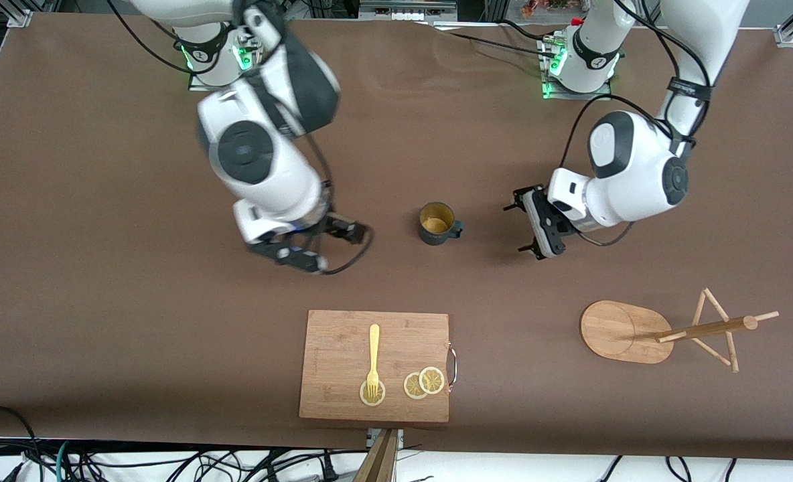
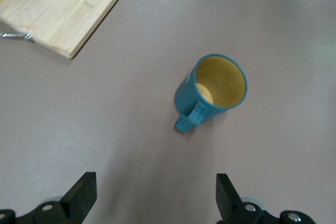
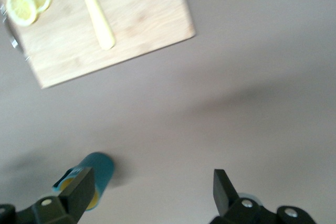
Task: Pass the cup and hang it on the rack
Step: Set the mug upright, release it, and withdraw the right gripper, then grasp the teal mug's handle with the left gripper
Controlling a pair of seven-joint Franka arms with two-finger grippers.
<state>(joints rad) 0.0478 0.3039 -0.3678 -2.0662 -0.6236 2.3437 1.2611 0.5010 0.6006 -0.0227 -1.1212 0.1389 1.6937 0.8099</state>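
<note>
The dark teal cup (image 1: 439,224) with a yellow-tan inside stands upright on the brown table between the two grippers, its handle toward the left arm's end. My left gripper (image 1: 521,225) is open and empty beside the cup, a short gap away. In the left wrist view the cup (image 2: 212,90) lies ahead of the open left gripper (image 2: 156,198). My right gripper (image 1: 340,248) is open and empty beside the cup, toward the right arm's end. In the right wrist view (image 3: 152,192) the cup (image 3: 98,174) shows partly by one finger. The bamboo rack (image 1: 627,331) stands nearer the front camera, toward the left arm's end.
A rectangular bamboo cutting board (image 1: 343,395) lies nearer the front camera than the cup, with a yellow fork (image 1: 373,358) and lemon slices (image 1: 423,383) on it. It also shows in the left wrist view (image 2: 63,9) and the right wrist view (image 3: 131,30).
</note>
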